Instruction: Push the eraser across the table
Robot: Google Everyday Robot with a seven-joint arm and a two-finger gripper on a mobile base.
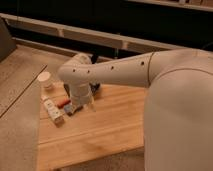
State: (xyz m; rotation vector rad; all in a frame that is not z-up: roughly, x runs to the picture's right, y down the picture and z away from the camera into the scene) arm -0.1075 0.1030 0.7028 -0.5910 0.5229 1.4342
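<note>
The light wooden plank-striped table (110,130) fills the middle of the camera view. Near its left edge lies a small flat piece, red at one end (63,103) and dark at the other (74,108), which looks like the eraser. My gripper (85,102) hangs at the end of the white arm (115,72), well above the table and, in the camera view, right beside the dark end of that piece, on its right. The arm's wrist hides part of the gripper.
A white rectangular box (54,111) lies just left of the eraser. A small white cup (45,78) stands at the table's far left corner. A grey speckled counter (17,95) borders the table on the left. Dark shelving (125,30) runs behind.
</note>
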